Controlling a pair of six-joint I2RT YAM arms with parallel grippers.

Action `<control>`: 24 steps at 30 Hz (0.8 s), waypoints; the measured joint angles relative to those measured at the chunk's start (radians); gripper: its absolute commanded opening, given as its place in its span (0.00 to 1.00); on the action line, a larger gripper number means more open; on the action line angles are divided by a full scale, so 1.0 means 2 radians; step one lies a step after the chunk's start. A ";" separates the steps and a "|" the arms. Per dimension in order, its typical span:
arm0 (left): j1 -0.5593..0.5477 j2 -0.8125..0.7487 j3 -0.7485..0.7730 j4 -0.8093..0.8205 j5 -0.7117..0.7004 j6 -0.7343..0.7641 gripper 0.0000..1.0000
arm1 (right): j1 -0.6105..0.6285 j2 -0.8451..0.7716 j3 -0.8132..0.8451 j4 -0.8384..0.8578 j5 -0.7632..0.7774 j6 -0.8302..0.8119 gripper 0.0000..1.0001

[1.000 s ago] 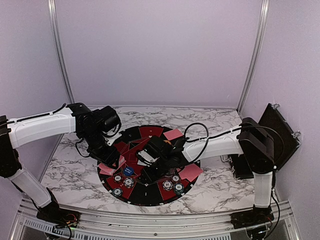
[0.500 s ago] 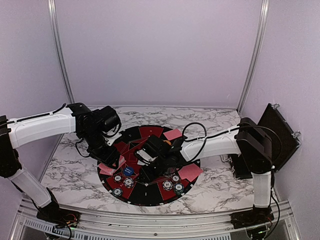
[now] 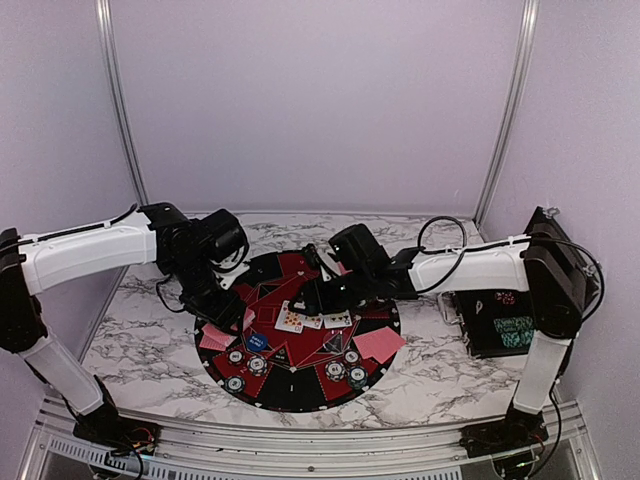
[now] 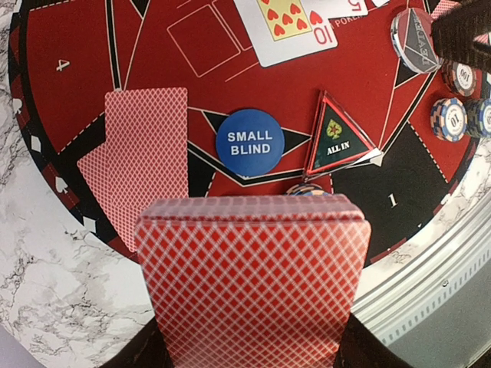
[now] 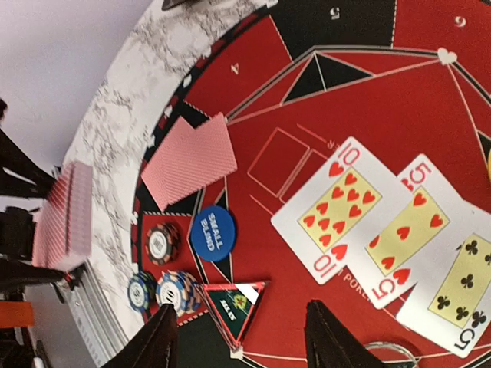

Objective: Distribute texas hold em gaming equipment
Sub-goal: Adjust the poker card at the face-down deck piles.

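My left gripper is shut on a deck of red-backed cards over the mat's left edge. My right gripper is open and empty above the mat's centre. Three face-up cards lie there: ten of hearts, five of hearts, five of clubs. Two red-backed cards lie at the left seat beside the round blue "small blind" marker and a triangular "all in" marker. Striped chips sit at the near seats. The orange disc is hidden.
The round black-and-red mat lies mid-table. More red-backed cards lie at the right and far seats. An open black case with chips stands at the right edge. An aluminium rail runs along the near edge.
My right arm has drawn back toward the rear right, uncovering the three face-up cards and the open case. My left arm has hardly moved and still holds the deck.
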 measured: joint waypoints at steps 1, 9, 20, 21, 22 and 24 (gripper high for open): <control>-0.002 0.003 0.004 0.000 0.000 -0.001 0.52 | -0.005 -0.001 0.000 0.004 -0.003 0.000 0.60; -0.019 0.028 0.036 -0.002 -0.001 -0.009 0.52 | -0.017 0.017 -0.001 0.110 -0.109 0.059 0.70; -0.032 0.048 0.062 -0.006 -0.006 -0.013 0.52 | -0.017 0.064 0.000 0.189 -0.183 0.125 0.71; -0.032 0.048 0.063 -0.007 -0.006 -0.013 0.52 | -0.017 0.064 0.000 0.196 -0.186 0.130 0.71; -0.033 0.048 0.064 -0.007 -0.006 -0.013 0.52 | -0.017 0.064 0.000 0.202 -0.189 0.134 0.71; -0.033 0.048 0.064 -0.008 -0.006 -0.013 0.52 | -0.017 0.064 0.000 0.213 -0.193 0.141 0.71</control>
